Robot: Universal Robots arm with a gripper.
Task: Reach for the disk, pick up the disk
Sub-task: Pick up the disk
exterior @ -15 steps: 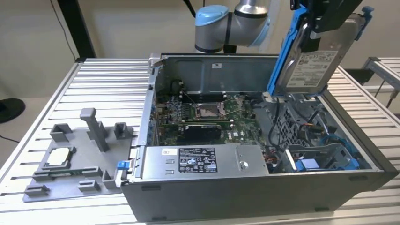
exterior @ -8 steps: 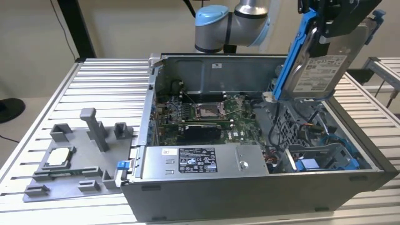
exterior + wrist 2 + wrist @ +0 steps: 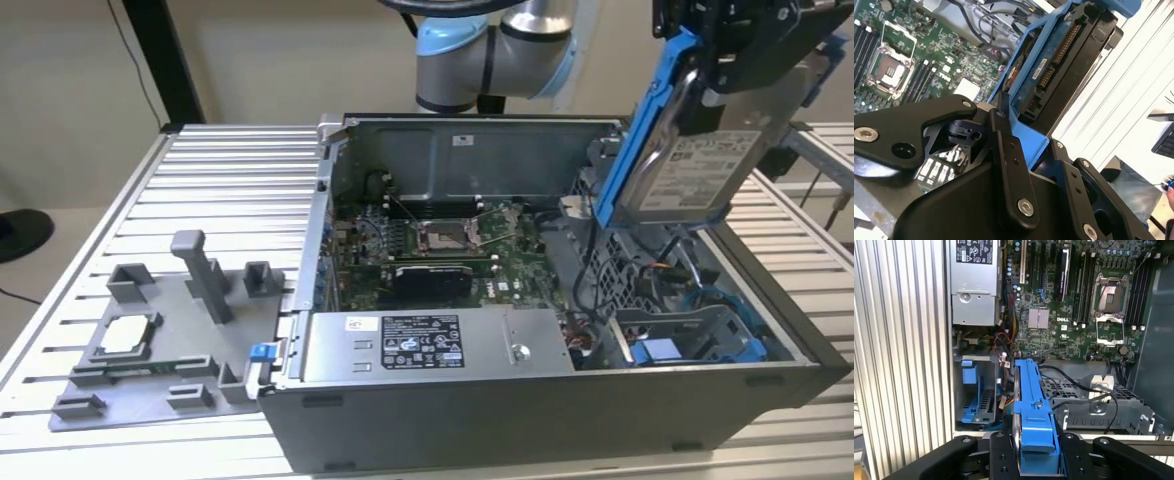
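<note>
Clenched on the disk (image 3: 694,160), jaws gripping its upper end at the exterior view's upper right. Hanging clear above the far-right part of the open computer case (image 3: 561,410), long axis close to upright and tilted slightly, label facing the camera, blue bracket running along the edge toward the exterior view's left. No contact with the drive cage (image 3: 694,335) below. Case resting on the ribbed bench (image 3: 227,180), grey fixture plate (image 3: 147,350) off to the exterior view's left.

Seen edge-on in the second wrist view: disk (image 3: 1064,65) stretching straight away from the jaws, connector end facing the camera, motherboard (image 3: 904,55) well beyond.

Same story in the first wrist view: blue bracket (image 3: 1031,410) held between the black fingers (image 3: 999,460), long axis in line with the gripper, power supply (image 3: 974,285) and empty blue bay (image 3: 974,395) beneath.
</note>
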